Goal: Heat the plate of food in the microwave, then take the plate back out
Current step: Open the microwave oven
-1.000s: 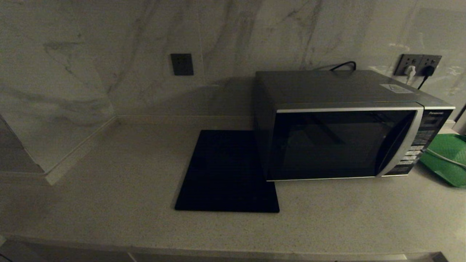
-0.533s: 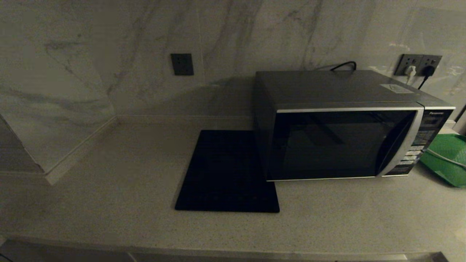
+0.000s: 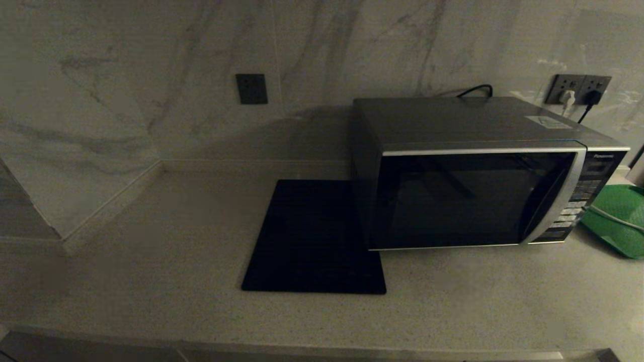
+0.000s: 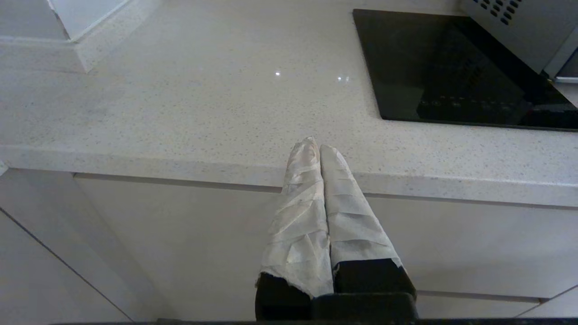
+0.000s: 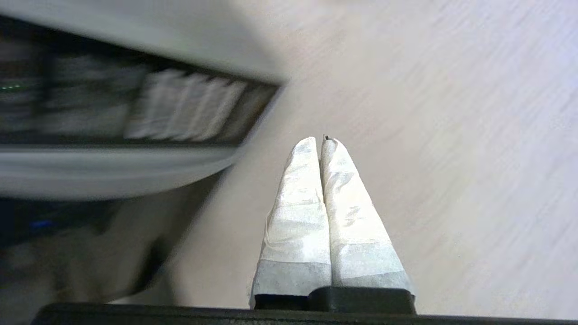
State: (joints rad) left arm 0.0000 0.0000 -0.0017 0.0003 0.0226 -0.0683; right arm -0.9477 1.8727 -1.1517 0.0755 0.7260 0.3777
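The microwave (image 3: 473, 196) stands on the counter at the right with its dark glass door closed; I cannot see inside it. The plate of food is out of view. Neither arm shows in the head view. My left gripper (image 4: 316, 146) is shut with nothing in it, its white-wrapped fingers pointing at the counter's front edge, left of the microwave's corner (image 4: 519, 27). My right gripper (image 5: 318, 141) is shut and empty over the bare counter, beside the microwave's button panel (image 5: 135, 113), which is smeared by motion.
A flat black square mat (image 3: 314, 236) lies just left of the microwave, partly under its corner. A green mesh tray (image 3: 616, 218) sits at the far right. Wall sockets (image 3: 578, 89) with plugged cables sit behind the microwave. The counter (image 3: 151, 261) ends in a wall corner at left.
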